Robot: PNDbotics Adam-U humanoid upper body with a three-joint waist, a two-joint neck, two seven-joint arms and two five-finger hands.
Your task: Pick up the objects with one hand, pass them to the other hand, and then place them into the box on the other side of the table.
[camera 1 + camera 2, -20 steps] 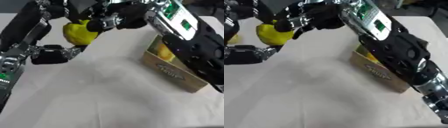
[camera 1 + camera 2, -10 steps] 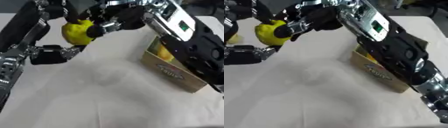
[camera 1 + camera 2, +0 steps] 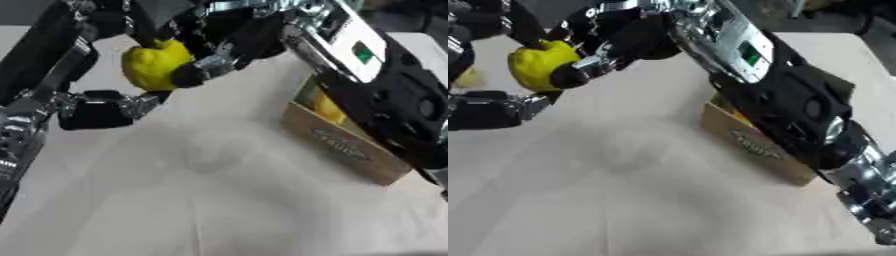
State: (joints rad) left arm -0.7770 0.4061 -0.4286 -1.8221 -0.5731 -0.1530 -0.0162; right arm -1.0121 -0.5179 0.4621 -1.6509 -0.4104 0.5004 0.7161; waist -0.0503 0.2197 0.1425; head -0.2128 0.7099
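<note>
The robot's right hand [image 3: 219,47] is curling its fingers around a yellow fruit [image 3: 153,64], holding it in the air above the white surface [image 3: 210,190] at upper left. The left hand [image 3: 101,107] is hovering just beside the fruit, but whether it is open or closed cannot be told. A cardboard box [image 3: 346,147] is sitting on the surface under the right arm, with something yellow inside.

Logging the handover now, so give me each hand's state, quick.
Left hand: beside the yellow object; whether its fingers grip cannot be told.
Right hand: fingers curled round the yellow object, holding it above the table.
</note>
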